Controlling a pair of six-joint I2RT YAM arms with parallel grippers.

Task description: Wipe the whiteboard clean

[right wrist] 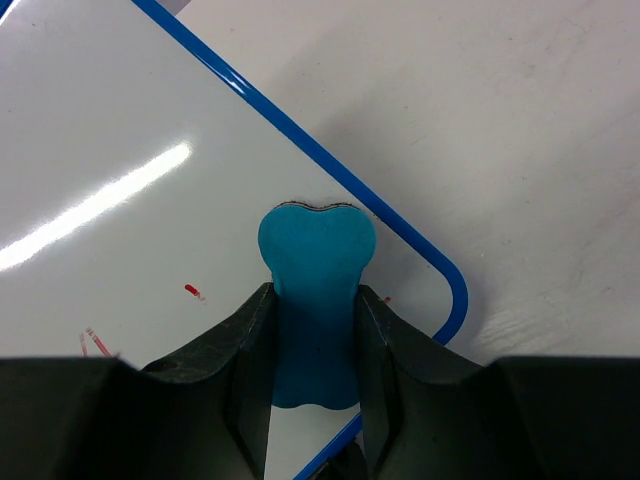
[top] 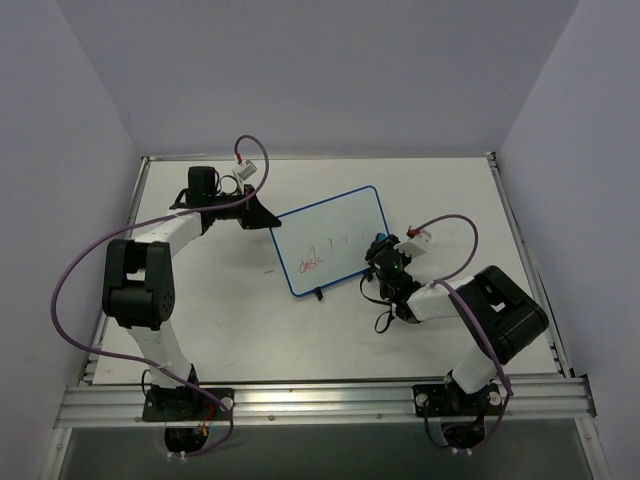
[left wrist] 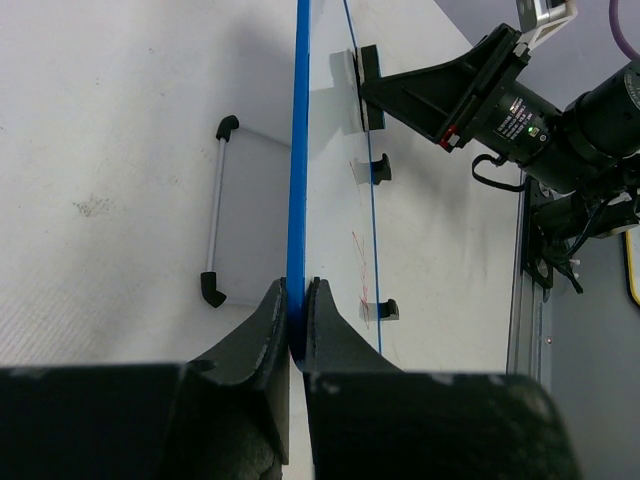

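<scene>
The whiteboard point(top: 330, 238), white with a thin blue frame, lies tilted on the table with red writing point(top: 312, 262) near its lower left. My left gripper point(top: 270, 222) is shut on the board's left edge; the left wrist view shows the blue frame point(left wrist: 297, 180) pinched between both jaws of that left gripper point(left wrist: 297, 300). My right gripper point(top: 381, 250) is over the board's right corner, shut on the blue bone-shaped eraser point(right wrist: 315, 300). The eraser's wide end presses on the white surface just inside the rounded corner point(right wrist: 455, 300). Small red marks point(right wrist: 193, 291) remain beside it.
The board's stand, a silver bar with black ends point(left wrist: 214, 220), lies on the table behind the board. The table's metal rails run along the right side point(top: 525, 250) and the near edge point(top: 320, 400). Purple cables point(top: 80, 270) loop off both arms.
</scene>
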